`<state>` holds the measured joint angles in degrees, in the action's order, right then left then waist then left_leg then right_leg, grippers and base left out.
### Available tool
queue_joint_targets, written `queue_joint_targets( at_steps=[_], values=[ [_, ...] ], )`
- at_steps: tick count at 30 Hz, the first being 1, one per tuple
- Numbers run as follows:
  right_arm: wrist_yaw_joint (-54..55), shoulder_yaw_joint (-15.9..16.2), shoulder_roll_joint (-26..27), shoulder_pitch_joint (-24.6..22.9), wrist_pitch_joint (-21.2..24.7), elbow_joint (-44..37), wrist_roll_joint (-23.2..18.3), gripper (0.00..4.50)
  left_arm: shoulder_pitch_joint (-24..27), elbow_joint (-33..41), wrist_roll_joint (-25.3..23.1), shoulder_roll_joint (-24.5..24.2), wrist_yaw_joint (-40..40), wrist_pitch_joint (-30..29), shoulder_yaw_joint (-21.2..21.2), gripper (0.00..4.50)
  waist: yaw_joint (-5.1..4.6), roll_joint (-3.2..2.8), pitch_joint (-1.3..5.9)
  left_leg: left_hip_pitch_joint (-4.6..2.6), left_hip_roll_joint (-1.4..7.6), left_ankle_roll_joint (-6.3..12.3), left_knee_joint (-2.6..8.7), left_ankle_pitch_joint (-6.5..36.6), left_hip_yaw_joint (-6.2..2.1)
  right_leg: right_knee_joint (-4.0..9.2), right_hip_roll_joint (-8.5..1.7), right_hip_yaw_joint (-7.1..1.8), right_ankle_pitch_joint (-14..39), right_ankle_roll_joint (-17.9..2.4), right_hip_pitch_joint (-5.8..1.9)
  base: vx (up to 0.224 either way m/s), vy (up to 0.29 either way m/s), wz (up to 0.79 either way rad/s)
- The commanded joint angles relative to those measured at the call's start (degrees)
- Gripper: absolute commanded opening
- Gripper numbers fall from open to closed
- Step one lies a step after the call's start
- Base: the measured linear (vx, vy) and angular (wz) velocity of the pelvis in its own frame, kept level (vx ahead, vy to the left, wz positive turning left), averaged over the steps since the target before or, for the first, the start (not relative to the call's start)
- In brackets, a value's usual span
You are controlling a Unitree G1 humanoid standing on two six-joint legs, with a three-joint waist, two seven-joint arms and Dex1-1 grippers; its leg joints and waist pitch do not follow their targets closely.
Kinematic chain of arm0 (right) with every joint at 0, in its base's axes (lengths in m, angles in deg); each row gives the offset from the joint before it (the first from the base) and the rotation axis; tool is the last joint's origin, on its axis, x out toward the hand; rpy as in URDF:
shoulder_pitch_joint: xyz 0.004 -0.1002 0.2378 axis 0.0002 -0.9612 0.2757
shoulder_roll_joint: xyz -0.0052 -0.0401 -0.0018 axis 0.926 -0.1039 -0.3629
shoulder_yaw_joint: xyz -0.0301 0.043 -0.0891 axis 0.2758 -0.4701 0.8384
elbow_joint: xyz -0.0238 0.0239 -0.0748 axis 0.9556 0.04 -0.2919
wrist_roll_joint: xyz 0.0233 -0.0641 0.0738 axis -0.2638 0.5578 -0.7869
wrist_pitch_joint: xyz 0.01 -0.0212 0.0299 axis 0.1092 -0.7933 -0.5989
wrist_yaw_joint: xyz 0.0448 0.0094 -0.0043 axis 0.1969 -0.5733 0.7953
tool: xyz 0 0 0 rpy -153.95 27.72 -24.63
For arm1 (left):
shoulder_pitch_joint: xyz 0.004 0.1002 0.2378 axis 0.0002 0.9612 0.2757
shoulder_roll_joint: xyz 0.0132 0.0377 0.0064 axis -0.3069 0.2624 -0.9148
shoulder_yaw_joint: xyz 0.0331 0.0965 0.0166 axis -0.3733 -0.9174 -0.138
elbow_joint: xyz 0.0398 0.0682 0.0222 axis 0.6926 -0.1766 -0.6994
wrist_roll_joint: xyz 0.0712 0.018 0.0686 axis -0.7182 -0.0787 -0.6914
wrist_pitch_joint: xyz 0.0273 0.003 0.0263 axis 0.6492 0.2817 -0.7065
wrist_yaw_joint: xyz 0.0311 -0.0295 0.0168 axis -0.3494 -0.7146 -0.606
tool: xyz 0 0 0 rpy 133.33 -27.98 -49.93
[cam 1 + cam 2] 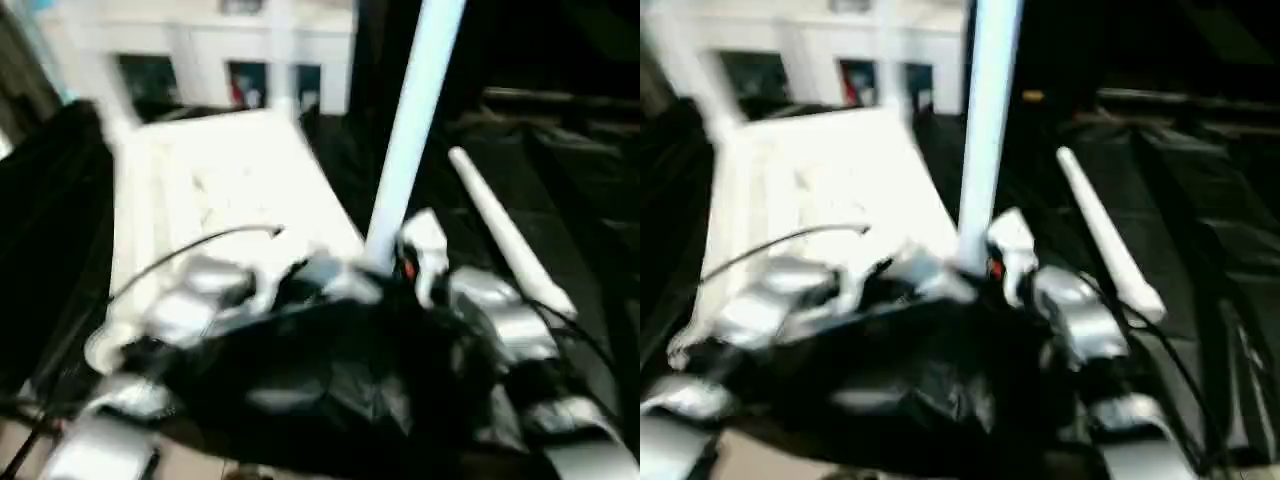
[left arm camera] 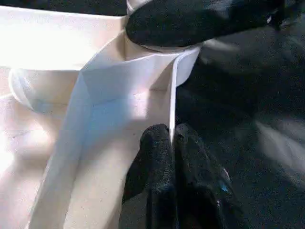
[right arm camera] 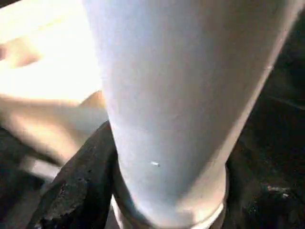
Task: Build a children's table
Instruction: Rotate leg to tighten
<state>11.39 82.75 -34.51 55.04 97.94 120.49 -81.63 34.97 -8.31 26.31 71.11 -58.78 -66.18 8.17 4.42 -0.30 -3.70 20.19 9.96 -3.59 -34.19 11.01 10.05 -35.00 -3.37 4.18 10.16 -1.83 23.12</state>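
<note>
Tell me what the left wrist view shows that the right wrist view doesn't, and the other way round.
Left wrist view alone: the left gripper, its two black fingers pressed together on a thin upright rib on the underside of the table top, with the angled ribs meeting near a round corner socket.

Right wrist view alone: a close look up the upright leg, with the right gripper's black fingers on either side of its wide lower end.

Both: white plastic table parts on a dark floor.
</note>
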Motion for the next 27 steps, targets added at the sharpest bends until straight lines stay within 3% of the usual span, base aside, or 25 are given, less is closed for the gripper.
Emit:
queue_joint_targets(
  at_steps=[1, 3, 7, 8, 11, 13, 18, 22, 27],
  values=[
    [2.34, 1.77, 2.79, -0.76, 2.08, 2.79, 0.34, 2.68, -2.74, -0.07, 0.93, 2.05, 4.3, 0.61, 2.73, 0.0, 0.16, 0.45, 4.15, 0.07, 2.78, 1.96, 3.89, 8.72, -1.13, 5.07, -5.45, -3.26, 17.93, -9.42, -3.3, 0.0, 0.0, 0.0],
    [6.87, 1.67, 7.19, 1.29, 0.81, 5.58, 1.45, 2.68, -5.06, -2.33, 0.35, 5.15, 8.34, 1.01, 3.11, 0.0, -0.04, 0.31, 4.13, -0.01, 2.78, 2.07, 3.93, 8.28, -1.02, 4.93, -5.16, -3.28, 15.91, -10.02, -2.98, 0.0, 0.0, 0.0],
    [5.23, 2.79, 8.93, 1.94, -1.42, 5.68, 1.63, 2.68, -5.57, -2.58, 0.39, 6.25, 8.52, 1.81, 2.58, 0.0, 0.14, 0.2, 4.19, 0.06, 2.83, 2.74, 3.88, 8.41, -1.01, 4.81, -5.42, -3.28, 14.06, -10.79, -3.27, 0.0, 0.0, 0.0],
    [4.62, 2.55, 9.11, 1.97, -1.34, 5.38, 1.16, 3.24, -5.29, -2.23, 0.51, 6.15, 7.91, 2.25, 2.33, 0.0, 0.16, 0.27, 4.17, 0.11, 2.84, 2.95, 3.88, 8.26, -1.02, 4.77, -5.38, -3.28, 13.75, -10.8, -3.34, 0.0, 0.0, 0.0],
    [3.63, 2.31, 9.01, 2.08, -1.14, 4.85, 0.56, 3.44, -4.62, -1.5, 0.8, 5.69, 6.1, 3.11, 1.75, 0.0, 0.1, 0.26, 4.04, 0.06, 2.89, 3.02, 4.01, 9.34, -1.07, 4.97, -5.44, -3.24, 15.55, -10.53, -3.29, 0.0, 0.0, 0.0],
    [1.5, 3.37, 7.14, 1.56, -1.51, 3.46, 1.26, 3.77, -3.07, 0.0, 1.17, 4.48, 3.1, 4.31, 1.14, 0.0, 0.02, 0.3, 4.02, 0.12, 2.87, 2.98, 4.04, 9.76, -1.11, 5.04, -5.45, -3.23, 16.48, -10.22, -3.34, 0.0, 0.0, 0.0],
    [-5.31, 5.36, 2.57, -0.32, -3.57, 0.48, 2.17, 3.77, -0.89, 2.07, 1.7, 2.12, -1.71, 5.5, 0.47, 0.0, -0.07, 0.46, 4.0, 0.18, 3.03, 3.68, 3.98, 9.47, -1.09, 4.88, -5.51, -3.25, 15.17, -10.48, -3.44, 0.0, 0.0, 0.0],
    [-15.01, 5.81, -3.18, -2.78, -3.0, -4.63, -0.5, 3.77, 1.51, 4.81, 2.46, -1.31, -7.97, 8.72, -0.81, 0.0, -0.11, 0.46, 3.99, 0.18, 3.11, 4.61, 3.94, 9.28, -1.04, 4.89, -5.41, -3.36, 15.55, -10.42, -3.3, 0.0, 0.0, 0.0],
    [-25.89, 7.27, -9.79, -4.68, -1.93, -8.94, -1.9, 3.77, 3.59, 8.26, 4.83, -4.28, -15.31, 9.09, -1.42, 0.0, 0.58, 0.47, 3.85, -0.04, 3.28, 4.58, 3.98, 9.92, -0.95, 5.08, -5.33, -3.32, 17.37, -10.34, -3.14, 0.0, 0.0, 0.0]
  ],
)
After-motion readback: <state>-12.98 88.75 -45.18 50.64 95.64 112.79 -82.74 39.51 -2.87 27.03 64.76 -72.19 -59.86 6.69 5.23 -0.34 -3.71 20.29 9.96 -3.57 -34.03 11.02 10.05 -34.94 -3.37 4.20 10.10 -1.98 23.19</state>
